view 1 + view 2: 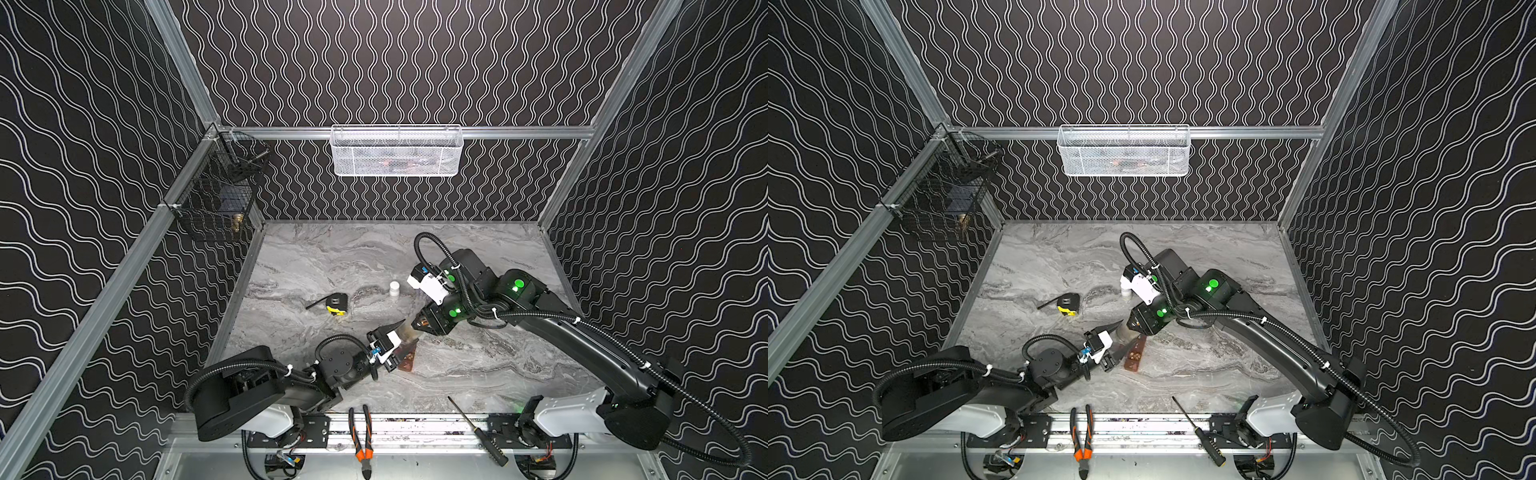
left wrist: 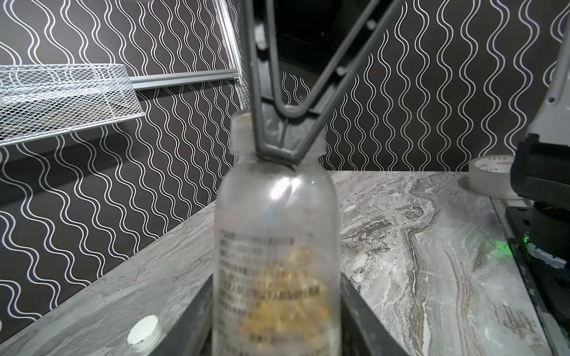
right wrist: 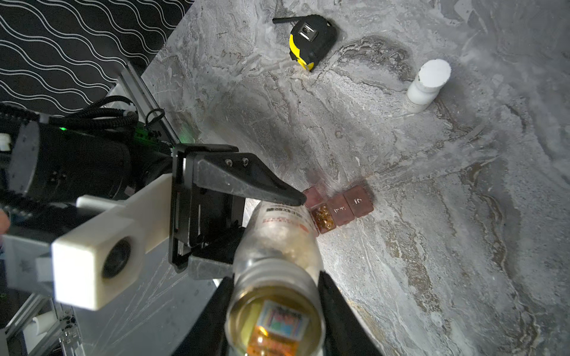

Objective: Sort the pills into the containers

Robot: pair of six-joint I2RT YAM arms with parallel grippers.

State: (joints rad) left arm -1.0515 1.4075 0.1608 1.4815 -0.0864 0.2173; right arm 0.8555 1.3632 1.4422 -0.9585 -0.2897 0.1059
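Containers [image 3: 348, 207]: flat on tabletop [image 3: 431, 246], near mid-front edge, one end apparently under raised pill bottle [image 3: 277, 240]; amber pills [image 3: 322, 217] visible in one compartment. Left gripper [image 2: 277, 277] clamps bottle body, right gripper [image 3: 274, 286] its neck.

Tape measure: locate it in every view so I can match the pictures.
In a top view: tape measure on the table, left of centre.
In a top view: same place.
Left wrist: not in it.
Right wrist: beyond the containers, at.
Shared landmark: the clear pill bottle, in all four.
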